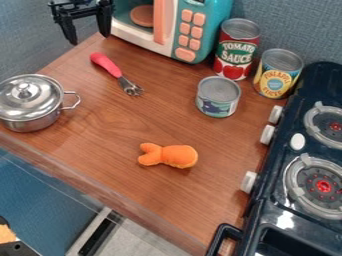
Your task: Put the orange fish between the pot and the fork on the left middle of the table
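Note:
The orange fish (169, 155) lies on the wooden table (200, 200), toward its front middle, with its tail pointing left. At the left edge stands the silver lidded pot (30, 102), its handle facing right. The fork (117, 74), with a red-pink handle, lies up and right of the pot, tines toward the lower right. High at the upper left, the black gripper (88, 34) hangs in front of the toy microwave, its two fingers spread wide with nothing between them. It is well apart from the fish.
The teal and white toy microwave (143, 22) is at the back. Right of it stand a tomato sauce can (236, 50) and a yellow-labelled can (277, 73), with a short can (218, 97) in front. A dark toy stove (280, 185) lines the right side. The table's front edge runs diagonally.

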